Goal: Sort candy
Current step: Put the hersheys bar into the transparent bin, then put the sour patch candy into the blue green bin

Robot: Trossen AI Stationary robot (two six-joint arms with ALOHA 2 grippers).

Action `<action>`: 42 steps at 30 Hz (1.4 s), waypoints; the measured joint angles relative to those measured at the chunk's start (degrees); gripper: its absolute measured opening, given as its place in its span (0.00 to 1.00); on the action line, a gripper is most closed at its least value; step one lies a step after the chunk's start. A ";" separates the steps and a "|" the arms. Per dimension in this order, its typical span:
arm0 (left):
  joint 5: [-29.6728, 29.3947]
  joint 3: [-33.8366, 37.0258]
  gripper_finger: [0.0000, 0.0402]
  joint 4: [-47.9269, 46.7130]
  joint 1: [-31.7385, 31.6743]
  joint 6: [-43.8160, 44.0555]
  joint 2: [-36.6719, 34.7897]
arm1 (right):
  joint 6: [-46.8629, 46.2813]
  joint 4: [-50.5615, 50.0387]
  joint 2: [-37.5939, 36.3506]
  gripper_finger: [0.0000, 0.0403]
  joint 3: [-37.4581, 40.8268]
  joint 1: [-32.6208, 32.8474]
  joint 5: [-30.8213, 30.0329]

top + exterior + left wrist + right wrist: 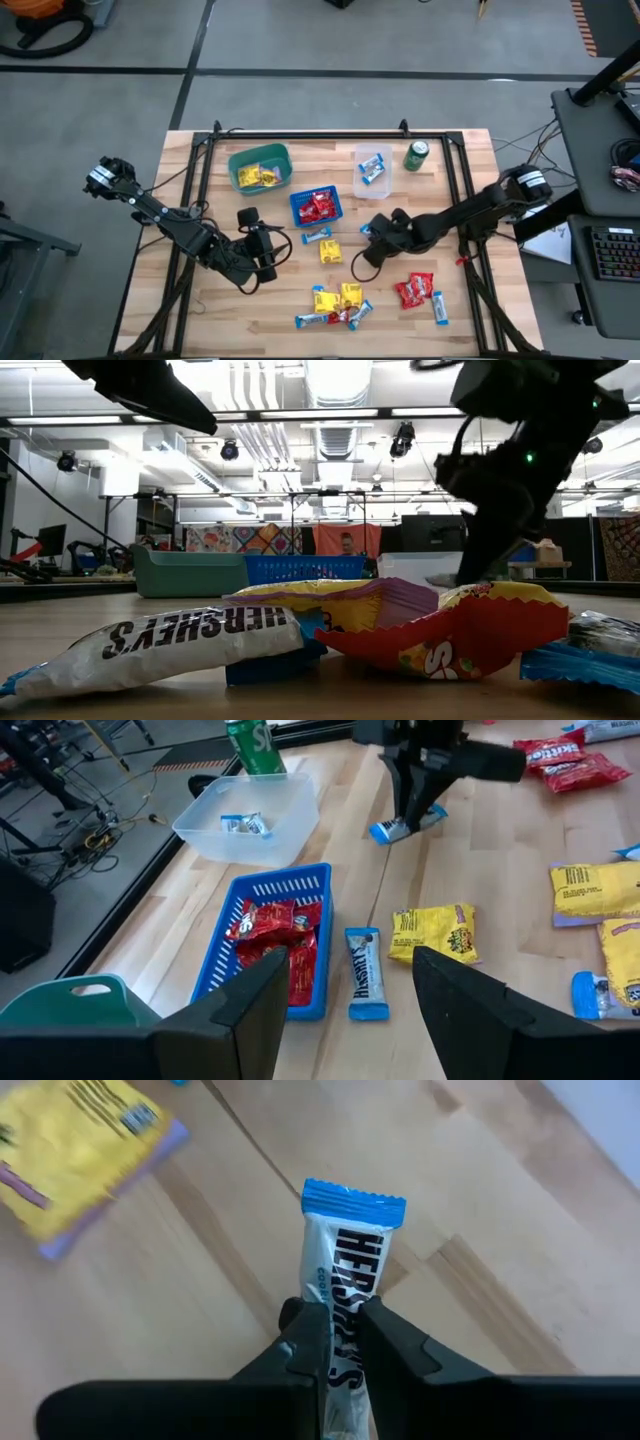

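A blue-and-white bar (345, 1295) is pinched between the right gripper (338, 1330) fingers at the high view's centre – bare wood on all sides. The left gripper (262, 262), lower left of centre, is held spread open – empty.

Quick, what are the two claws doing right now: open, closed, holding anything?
Left claw: open, holding nothing, hovering near the blue basket.
Right claw: closed on a blue-and-white Hershey's bar, at the table's middle.
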State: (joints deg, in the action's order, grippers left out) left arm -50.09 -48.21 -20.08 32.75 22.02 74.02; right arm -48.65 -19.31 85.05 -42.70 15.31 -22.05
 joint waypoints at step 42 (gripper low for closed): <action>-0.35 0.00 0.49 1.44 0.02 6.67 0.00 | 20.14 8.23 -9.32 0.42 -0.17 -38.23 -0.14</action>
State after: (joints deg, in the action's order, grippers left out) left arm -50.44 -48.21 -18.63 32.77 28.69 74.02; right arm -28.51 -11.07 75.73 -42.87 -22.92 -22.19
